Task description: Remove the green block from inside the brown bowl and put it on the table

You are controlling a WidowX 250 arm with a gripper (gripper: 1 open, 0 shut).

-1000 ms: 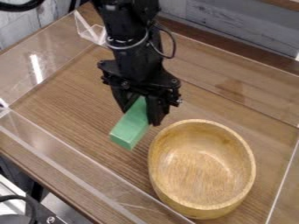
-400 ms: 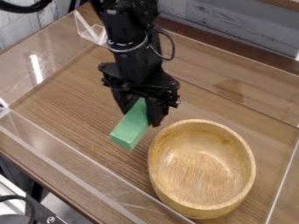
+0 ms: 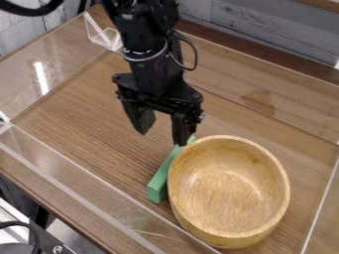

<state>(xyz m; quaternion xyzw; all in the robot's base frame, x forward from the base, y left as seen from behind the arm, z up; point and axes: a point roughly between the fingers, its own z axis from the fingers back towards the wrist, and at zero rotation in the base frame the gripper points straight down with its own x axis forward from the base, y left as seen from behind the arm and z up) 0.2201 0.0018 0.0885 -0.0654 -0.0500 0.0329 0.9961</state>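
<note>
The green block [image 3: 165, 175] lies on the table [image 3: 79, 129], leaning against the left outer wall of the brown bowl [image 3: 231, 189]. The bowl is empty inside. My gripper [image 3: 161, 123] hangs just above and behind the block, pointing straight down. Its two black fingers stand apart with nothing between them, so it is open. The block's far end sits just below the fingertips.
Low clear acrylic walls [image 3: 54, 169] border the table on all sides. The bowl stands near the front right corner. Bare wood stretches to the left of the arm and behind it.
The gripper has opened and let go of the green block. The block dropped from between the fingers and now rests lower and further right, against the bowl.
</note>
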